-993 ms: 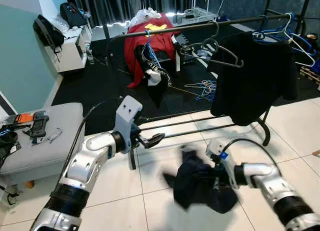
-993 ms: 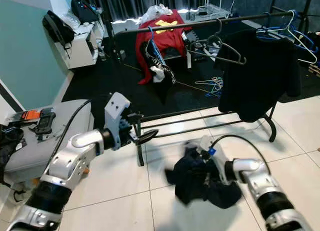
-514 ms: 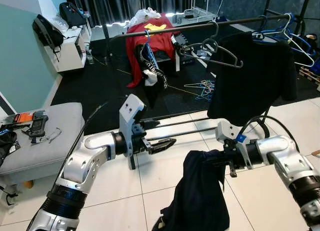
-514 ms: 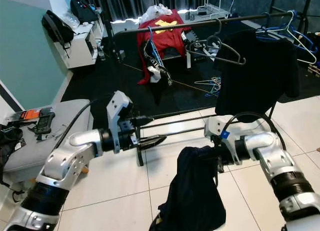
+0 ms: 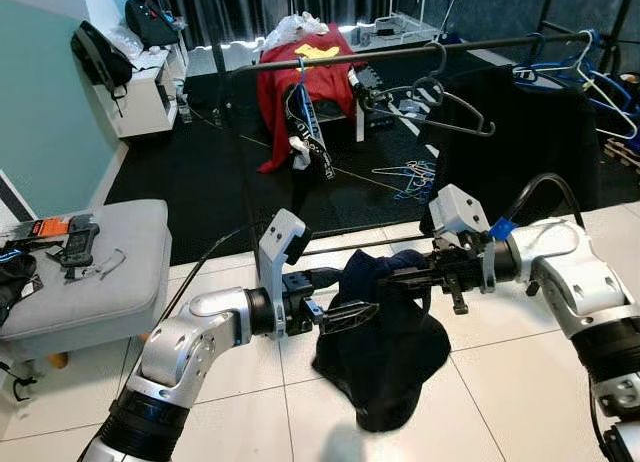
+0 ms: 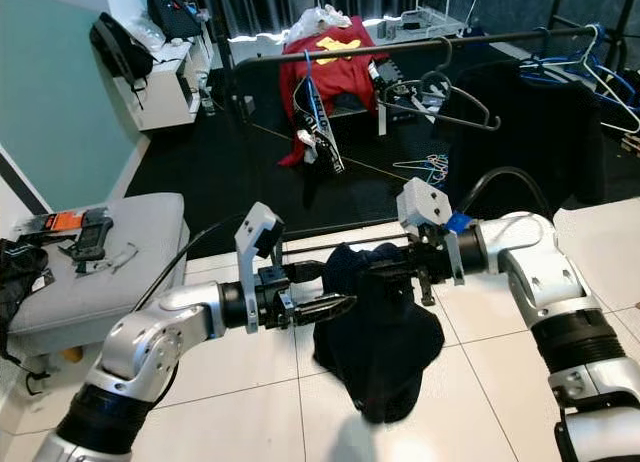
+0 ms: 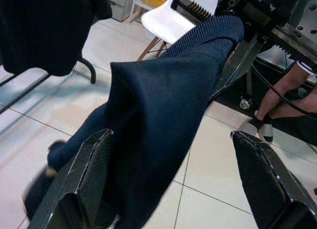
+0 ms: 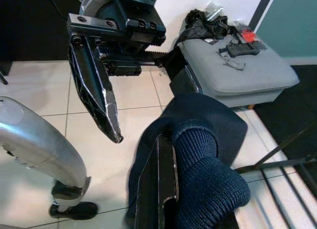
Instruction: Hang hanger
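At the far left of the frame a grey ottoman (image 5: 95,272) sat on the tiled floor (image 5: 500,382), with a few small gadgets (image 5: 70,244) scattered on its top. Just right of it, in the lower middle, the left hand (image 5: 345,315) reached out level, its two black fingers (image 7: 79,189) spread wide apart with the cloth lying between them but not pinched. That cloth was a dark navy sweater (image 5: 385,342), which hung in the centre of the frame and drooped above the tiles. Its ribbed edge was draped over the right hand (image 5: 405,277), which came in from the right at mid-height with its fingers closed on the sweater. Whether a hanger sat inside the garment I could not tell.

Behind both arms, across the upper half of the frame, ran a black rail (image 5: 400,52). A red garment (image 5: 300,82) lay draped over a chair behind it, an empty black hanger (image 5: 440,107) dangled near the rail's middle, and a black shirt (image 5: 520,132) hung further right. At the upper right several blue and white hangers (image 5: 590,72) were bunched on the rail.
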Robot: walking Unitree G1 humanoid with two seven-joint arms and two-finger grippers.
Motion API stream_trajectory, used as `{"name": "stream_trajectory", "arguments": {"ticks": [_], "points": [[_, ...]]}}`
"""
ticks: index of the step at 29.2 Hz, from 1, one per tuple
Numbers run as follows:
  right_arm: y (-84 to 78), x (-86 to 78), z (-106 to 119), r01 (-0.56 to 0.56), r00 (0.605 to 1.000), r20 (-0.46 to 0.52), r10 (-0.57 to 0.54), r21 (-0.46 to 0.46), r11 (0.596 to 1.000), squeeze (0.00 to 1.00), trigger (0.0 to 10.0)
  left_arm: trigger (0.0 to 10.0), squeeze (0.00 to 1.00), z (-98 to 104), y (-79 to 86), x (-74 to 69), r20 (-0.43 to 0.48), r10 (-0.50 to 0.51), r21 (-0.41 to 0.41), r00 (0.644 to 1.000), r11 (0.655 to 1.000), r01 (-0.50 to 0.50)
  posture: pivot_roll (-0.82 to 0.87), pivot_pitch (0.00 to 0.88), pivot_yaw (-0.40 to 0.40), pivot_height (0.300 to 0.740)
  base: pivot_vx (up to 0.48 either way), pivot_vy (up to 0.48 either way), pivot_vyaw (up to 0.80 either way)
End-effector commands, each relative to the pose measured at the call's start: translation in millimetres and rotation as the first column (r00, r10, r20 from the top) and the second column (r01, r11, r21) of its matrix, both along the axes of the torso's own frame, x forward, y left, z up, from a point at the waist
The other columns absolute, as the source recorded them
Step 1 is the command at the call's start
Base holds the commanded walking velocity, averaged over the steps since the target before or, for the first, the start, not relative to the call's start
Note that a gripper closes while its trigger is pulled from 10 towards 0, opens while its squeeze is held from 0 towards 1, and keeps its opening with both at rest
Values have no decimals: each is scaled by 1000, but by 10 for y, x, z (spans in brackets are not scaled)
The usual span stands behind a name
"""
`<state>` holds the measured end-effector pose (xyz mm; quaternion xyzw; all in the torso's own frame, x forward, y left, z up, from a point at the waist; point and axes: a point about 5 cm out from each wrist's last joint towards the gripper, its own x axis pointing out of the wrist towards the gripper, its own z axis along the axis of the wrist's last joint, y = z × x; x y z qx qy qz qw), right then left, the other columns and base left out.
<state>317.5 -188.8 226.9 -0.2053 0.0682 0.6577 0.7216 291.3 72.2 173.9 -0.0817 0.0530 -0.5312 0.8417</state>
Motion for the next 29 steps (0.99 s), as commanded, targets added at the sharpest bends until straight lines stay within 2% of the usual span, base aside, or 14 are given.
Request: {"name": "stream_trajectory", "arguments": {"ticks": [1,2,3,5,6,7,8,13,15,20,22,23,24,29], "points": [[-1,-23,132,-36,999,13,35,34,999,0,0,10000,1000,-57,-23,-11,25,9,-6,1000,1000,-9,-71,59,58,740,0,0,0],[-1,-23,132,-36,999,13,35,34,999,0,0,10000,1000,-57,-23,-11,25,9,-6,1000,1000,-9,-71,59,58,740,0,0,0],[-27,-49,166,-55,998,-21,56,36,998,0,0,10000,1000,-52,-71,-1,40,13,-72,999,997,-10,-72,61,57,740,0,0,0],[-27,-49,166,-55,998,-21,56,36,998,0,0,10000,1000,-52,-71,-1,40,13,-72,999,997,-10,-72,61,57,740,0,0,0],[-54,-72,193,-68,997,-45,69,37,997,0,0,10000,647,-25,-111,-4,48,-1,-143,999,990,7,-77,66,59,740,0,0,0],[-94,-88,202,-68,996,-61,69,30,997,0,0,10000,0,10,-143,-21,44,-29,-205,999,978,37,-80,67,61,740,0,0,0],[-119,-96,206,-65,995,-67,67,25,998,0,0,10000,0,34,-159,-36,41,-52,-240,998,969,60,-80,67,61,740,0,0,0],[-137,-106,213,-66,995,-76,68,23,998,0,0,10000,0,24,-179,-42,50,-59,-242,997,968,70,-79,68,60,740,0,0,0],[-147,-146,238,-87,990,-110,88,10,996,0,0,10000,0,-27,-175,-5,63,-40,-230,997,972,54,-83,68,66,740,0,0,0],[-148,-163,246,-97,987,-127,96,2,995,0,0,10000,0,-47,-157,20,65,-31,-223,997,974,45,-83,69,66,740,0,0,0],[-142,-185,242,-138,987,-99,128,-102,985,0,0,10000,0,-147,-51,64,62,-37,-168,997,985,47,-90,67,73,740,0,0,0],[-142,-185,242,-138,987,-99,128,-102,985,0,0,10000,0,-147,-51,64,62,-37,-168,997,985,47,-90,67,73,740,0,0,0],[-137,-194,237,-159,986,-82,148,-147,976,0,0,10000,0,-208,-10,72,65,-49,-128,997,990,57,-94,67,71,740,0,0,0],[-119,-226,277,-203,979,-42,199,-178,963,0,0,10000,0,-341,32,88,65,-68,-66,996,995,72,-98,67,65,740,0,0,0]]}}
